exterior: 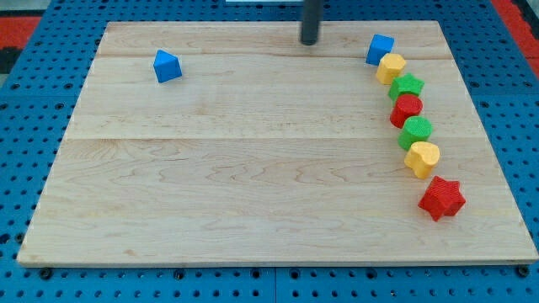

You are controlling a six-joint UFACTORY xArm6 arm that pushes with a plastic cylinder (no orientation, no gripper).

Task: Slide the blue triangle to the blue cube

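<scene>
Board: pale wooden table top (pixel 253 168) on blue pegboard.
Small blue plastic triangle block (pixel 167 66): likely light, rigid; push its left face.
Blue cube block (pixel 379 49): far right.
My tip (pixel 309 40): bare rod holding nothing, between them.

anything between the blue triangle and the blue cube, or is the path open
Nothing visible blocks it. The blue triangle sits at the view's upper left, the blue cube at the upper right, bare board between. My tip stands just above that line.

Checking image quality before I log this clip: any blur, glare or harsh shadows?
Camera view: even, soft lighting, no glare on the wooden board; blocks such as the blue triangle and blue cube look sharp with faint shadows; my tip is slightly soft; the board's edges converge toward the view's top.
</scene>
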